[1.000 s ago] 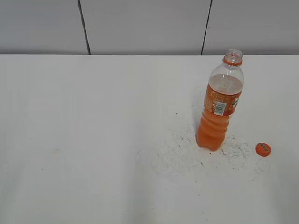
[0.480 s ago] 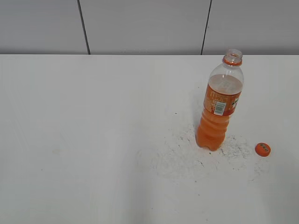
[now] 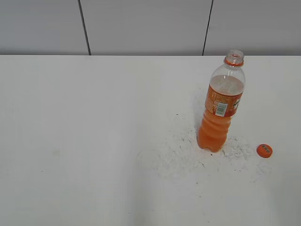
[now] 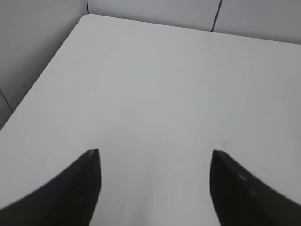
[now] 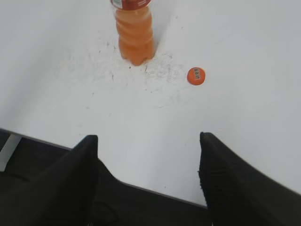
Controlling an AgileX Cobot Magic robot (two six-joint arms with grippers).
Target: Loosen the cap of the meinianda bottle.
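The meinianda bottle [image 3: 221,106] stands upright on the white table, right of centre, with its mouth open and its orange neck ring showing. Its lower part also shows in the right wrist view [image 5: 135,33]. The small orange cap [image 3: 265,150] lies flat on the table to the bottle's right, apart from it; it also shows in the right wrist view [image 5: 196,76]. My right gripper [image 5: 148,141] is open and empty, over the table's near edge, well short of the bottle. My left gripper [image 4: 155,155] is open and empty over bare table. Neither gripper shows in the exterior view.
The white table [image 3: 94,132] has dark scuff marks [image 3: 188,150] around the bottle's base. A grey panelled wall [image 3: 141,26] stands behind the far edge. The left wrist view shows the table's far left corner [image 4: 87,16]. The near edge [image 5: 141,186] runs across the right wrist view.
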